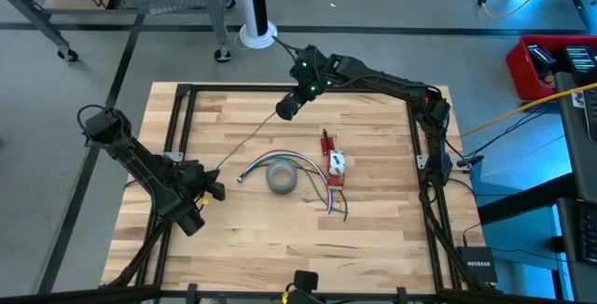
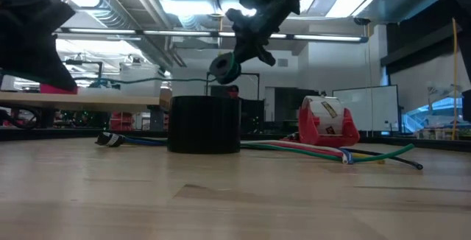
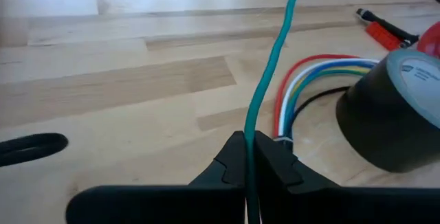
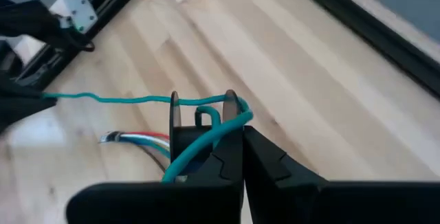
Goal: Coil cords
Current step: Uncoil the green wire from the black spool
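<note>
The thin green cord (image 1: 250, 142) runs in the air between my two grippers, above the wooden table (image 1: 373, 239). My left gripper (image 1: 215, 179), at the table's left, is shut on one end of it (image 3: 265, 80). My right gripper (image 1: 287, 108), near the far edge and raised, is shut on the cord's small black spool, which also shows in the low view (image 2: 223, 67). The grey tape roll (image 1: 282, 177) stands on the table between them. My left gripper pinches the green cord (image 3: 249, 140) between its two shut fingers; the cord lies along the fingers and runs straight out past their tips toward my right gripper, clear of the table. My right gripper pinches the small spool of wound cord (image 4: 227, 131) between its shut fingers. The spool sticks out past the fingertips, lifted clear of the table. A green strand (image 4: 110, 99) leaves it toward my left gripper (image 4: 17, 104), nearly straight.
A bundle of coloured wires (image 1: 266, 162) lies beside the tape roll and trails toward the near right (image 1: 336, 201). A red-and-white tool (image 1: 333, 164) lies right of the roll. Black frame rails (image 1: 179, 127) run along the table's left and right sides.
</note>
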